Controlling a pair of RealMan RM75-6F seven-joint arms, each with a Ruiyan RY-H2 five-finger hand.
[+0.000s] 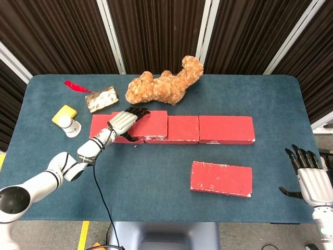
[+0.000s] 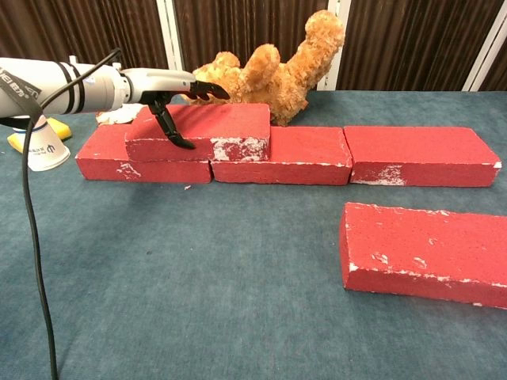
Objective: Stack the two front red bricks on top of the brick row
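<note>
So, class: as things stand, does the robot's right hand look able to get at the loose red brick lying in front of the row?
Probably yes: the right hand is open and holds nothing, and only bare blue table lies between it and the loose red brick.

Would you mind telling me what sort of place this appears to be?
Probably a robot test setup: a blue-covered table before dark curtain panels, with practice red bricks and a teddy bear.

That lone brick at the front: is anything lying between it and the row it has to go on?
Nothing visible does. Only bare blue table lies between the loose brick and the brick row. The teddy bear sits behind the row.
</note>
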